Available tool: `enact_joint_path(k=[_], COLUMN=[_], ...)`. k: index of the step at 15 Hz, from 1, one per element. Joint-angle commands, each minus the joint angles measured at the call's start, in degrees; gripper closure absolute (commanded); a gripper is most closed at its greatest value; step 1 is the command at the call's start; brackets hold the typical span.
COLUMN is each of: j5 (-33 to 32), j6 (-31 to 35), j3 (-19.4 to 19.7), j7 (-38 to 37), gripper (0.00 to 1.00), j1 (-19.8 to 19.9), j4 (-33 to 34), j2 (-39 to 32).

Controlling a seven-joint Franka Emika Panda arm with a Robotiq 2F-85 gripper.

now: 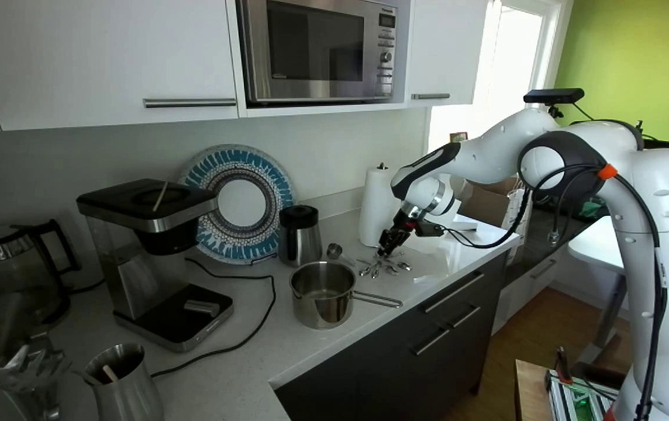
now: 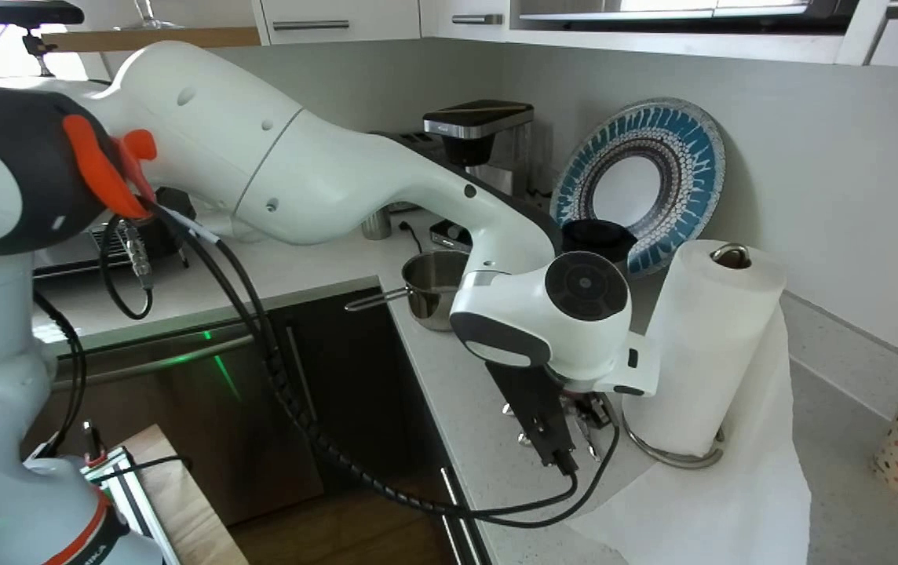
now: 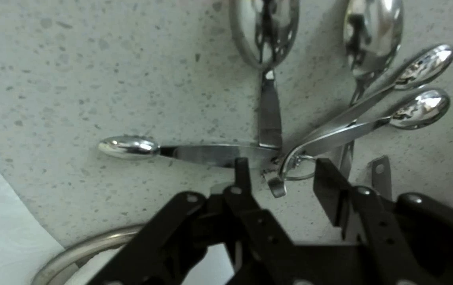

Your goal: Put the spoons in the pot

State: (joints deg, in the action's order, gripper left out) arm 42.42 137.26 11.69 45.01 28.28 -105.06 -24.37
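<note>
The spoons point(image 1: 375, 272) lie fanned out on the counter beyond the pot, bowls outward and handle ends together. Their bowls show large in the wrist view point(image 3: 266, 31), where a small wire ring sits at the handle ends. A few bowls show in an exterior view point(image 2: 524, 439); the arm hides the others. The shiny steel pot point(image 1: 321, 307) stands upright near the counter edge, its wire handle pointing outward; the pot also shows partly behind the arm point(image 2: 427, 302). My gripper point(image 3: 281, 166) is open, pointing down, its fingertips above the bunched handle ends. It also shows small and dark point(image 1: 386, 248).
A paper towel roll point(image 1: 374, 204) on a wire stand is close behind the gripper, with a loose sheet point(image 2: 731, 502) on the counter. A steel jug point(image 1: 299, 242) and a small ladle-like cup point(image 1: 334, 251) stand behind the pot. The coffee machine point(image 1: 165, 316) is farther along.
</note>
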Motion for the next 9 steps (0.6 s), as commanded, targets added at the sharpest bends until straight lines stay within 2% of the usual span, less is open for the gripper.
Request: enact_joint_path(k=[1, 3, 5, 6, 9], j5=[2.21, 2.93, 3.42, 3.60, 3.63], j6=[0.28, 0.07, -0.06, -0.12, -0.31], j3=[-1.48, -1.61, -1.82, -1.92, -2.09], j7=[0.02, -0.13, -0.22, -0.30, -0.58], gripper=[0.60, 0.75, 0.73, 0.77, 0.74], j1=[1.43, 1.42, 1.38, 1.35, 1.28], j4=[1.11, 1.60, 2.14, 2.31, 2.75], j2=[-0.60, -1.02, -1.53, -1.70, -2.35])
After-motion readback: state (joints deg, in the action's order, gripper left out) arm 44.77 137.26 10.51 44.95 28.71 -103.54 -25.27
